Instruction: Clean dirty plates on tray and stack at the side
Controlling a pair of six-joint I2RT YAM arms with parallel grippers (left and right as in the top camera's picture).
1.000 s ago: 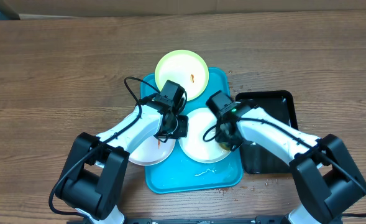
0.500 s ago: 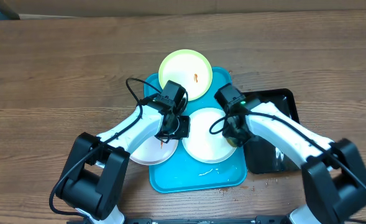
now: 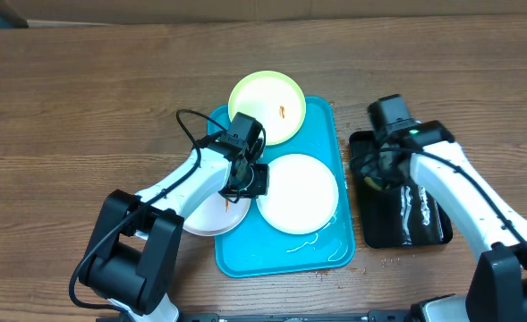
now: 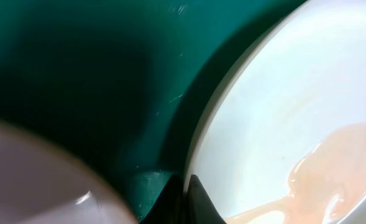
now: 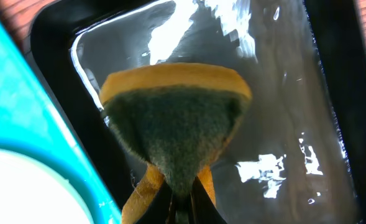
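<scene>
Three plates [image 3: 297,192], one tray [image 3: 331,249] lengthwise, far-to-near desk edge; right gripper [image 5: 181,205] clamping one sponge [image 5: 176,118]; left gripper [image 3: 245,183]: cannot tell.

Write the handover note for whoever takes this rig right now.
Right gripper: shut on the sponge, over the black tray.
Left gripper: low at the middle white plate's left rim; grip unclear.
All three plates lie on the blue tray; the green-rimmed plate and left white plate overhang its edges, and both show orange smears.
Done: nothing stacked.
Left: wipe the plates, then stack them beside the tray.
</scene>
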